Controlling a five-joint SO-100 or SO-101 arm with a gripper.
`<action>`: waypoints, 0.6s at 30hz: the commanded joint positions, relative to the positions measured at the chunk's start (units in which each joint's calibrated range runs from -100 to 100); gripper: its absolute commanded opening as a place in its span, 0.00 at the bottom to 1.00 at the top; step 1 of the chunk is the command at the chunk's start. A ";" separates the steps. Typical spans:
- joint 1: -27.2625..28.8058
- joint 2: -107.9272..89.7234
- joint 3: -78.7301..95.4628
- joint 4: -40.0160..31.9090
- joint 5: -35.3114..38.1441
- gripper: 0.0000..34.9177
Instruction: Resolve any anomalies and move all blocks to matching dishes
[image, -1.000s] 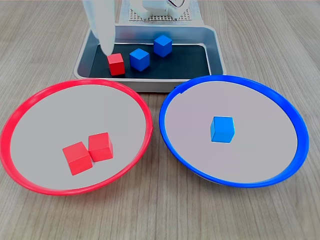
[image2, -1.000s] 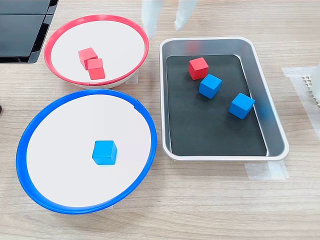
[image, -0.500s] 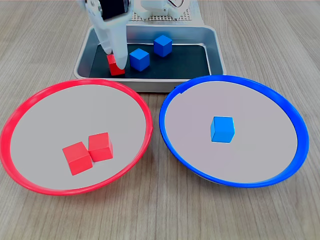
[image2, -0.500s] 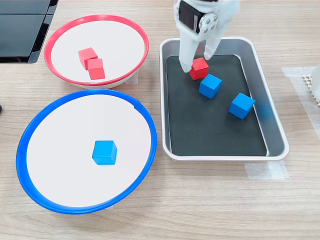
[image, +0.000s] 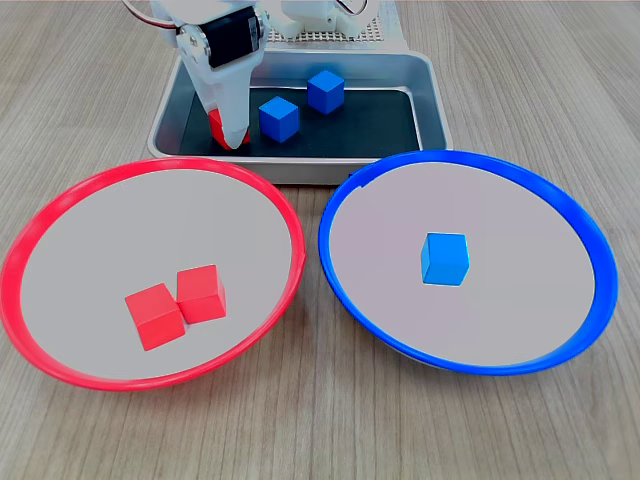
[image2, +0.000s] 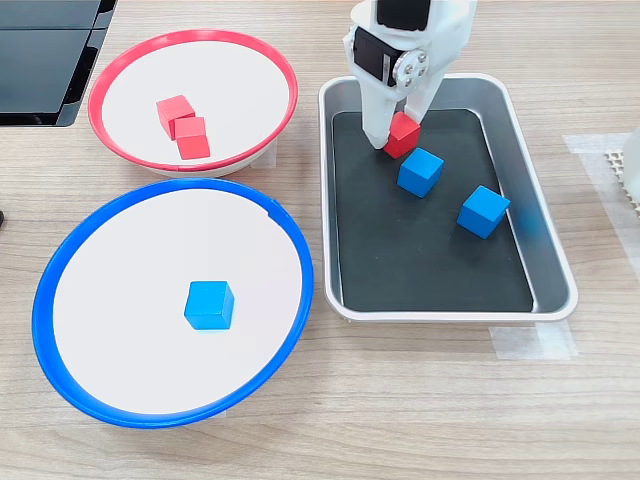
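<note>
Three blocks are left in the tray (image2: 548, 262), and the gripper (image2: 392, 132) is down on the red one (image2: 405, 134) at the tray's far end in the second exterior view. The jaws appear to be pinched on that red cube, though in the first exterior view most of it is hidden behind the fingers (image: 228, 120), so the grip cannot be fully confirmed. Two red cubes (image: 176, 306) are seen touching in the red dish (image: 60, 205); one blue cube (image: 444, 258) sits in the blue dish (image: 560, 200). Two blue cubes (image2: 421, 171) (image2: 484, 211) wait in the tray, the nearer of them just beside the gripper.

Risks now: if only a corner is held, the cube could be twisted out on the lift and dropped back. The neighbouring blue cube could be nudged by a finger. On the carry, the tray wall and the red rim must be cleared, or the block may be knocked loose short of its dish.
</note>
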 joint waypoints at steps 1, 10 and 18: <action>-2.14 -0.55 -7.51 4.94 -1.66 0.01; -7.31 10.11 -47.57 17.16 -12.55 0.01; -4.40 24.44 -58.76 9.48 -11.58 0.02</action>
